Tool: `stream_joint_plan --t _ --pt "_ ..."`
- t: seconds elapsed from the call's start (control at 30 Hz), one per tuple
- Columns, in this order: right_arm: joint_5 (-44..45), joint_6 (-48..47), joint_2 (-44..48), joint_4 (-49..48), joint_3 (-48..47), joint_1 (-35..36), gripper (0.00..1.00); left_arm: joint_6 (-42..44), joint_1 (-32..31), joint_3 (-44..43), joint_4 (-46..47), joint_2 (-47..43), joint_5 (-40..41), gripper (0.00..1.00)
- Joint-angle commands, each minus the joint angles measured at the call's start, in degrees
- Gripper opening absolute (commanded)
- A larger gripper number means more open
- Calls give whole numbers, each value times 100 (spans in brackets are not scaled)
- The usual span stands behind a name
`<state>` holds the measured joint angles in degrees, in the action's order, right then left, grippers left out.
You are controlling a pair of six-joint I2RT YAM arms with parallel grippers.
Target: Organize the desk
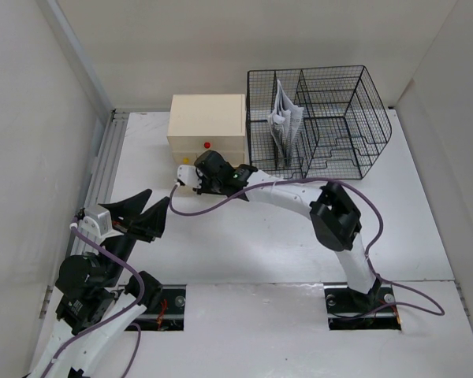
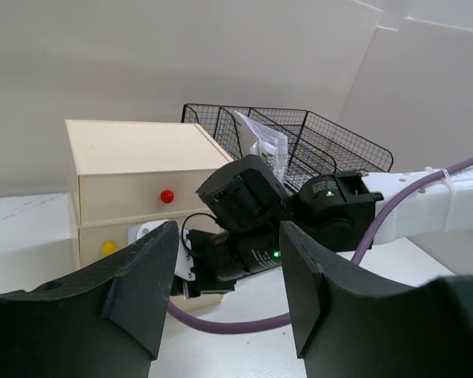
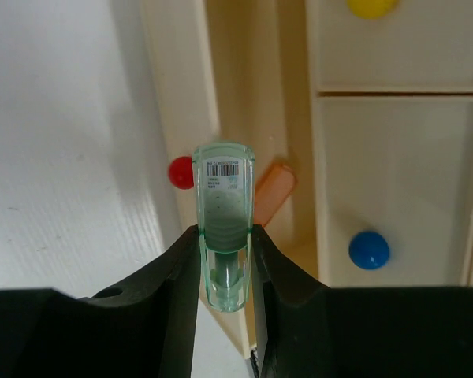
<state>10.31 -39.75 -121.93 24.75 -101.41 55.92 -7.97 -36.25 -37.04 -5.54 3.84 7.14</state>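
The desk (image 1: 244, 244) is a white tabletop with a cream drawer box (image 1: 207, 122) at the back. My right gripper (image 1: 188, 175) is at the box's front and is shut on a translucent green stick (image 3: 224, 228) with a barcode label. Just beyond the stick, one drawer with a red knob (image 3: 181, 172) stands open with an orange piece (image 3: 274, 189) inside. Drawers with a yellow knob (image 3: 370, 6) and a blue knob (image 3: 369, 250) are shut. My left gripper (image 1: 146, 214) is open and empty at the left, its jaws wide apart and pointing at the box (image 2: 134, 157).
A black wire mesh rack (image 1: 319, 118) with folded papers (image 1: 285, 118) in one slot stands right of the box. A metal rail (image 1: 102, 169) runs along the left side. White walls close the desk in. A purple cable (image 1: 205, 206) hangs from the right arm.
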Motion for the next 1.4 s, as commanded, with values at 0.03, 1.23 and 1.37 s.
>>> stream_joint_plan --t 0.03,1.23,1.37 --pt "498 195 310 -462 68 15 3 -3 21 3 203 -41 7 51" --pt "-2972 28 206 1056 -466 -547 0 -3 21 3 203 -41 7 51" --pt "-2623 160 -138 1076 -529 -547 0 -3 21 3 203 -41 7 51"
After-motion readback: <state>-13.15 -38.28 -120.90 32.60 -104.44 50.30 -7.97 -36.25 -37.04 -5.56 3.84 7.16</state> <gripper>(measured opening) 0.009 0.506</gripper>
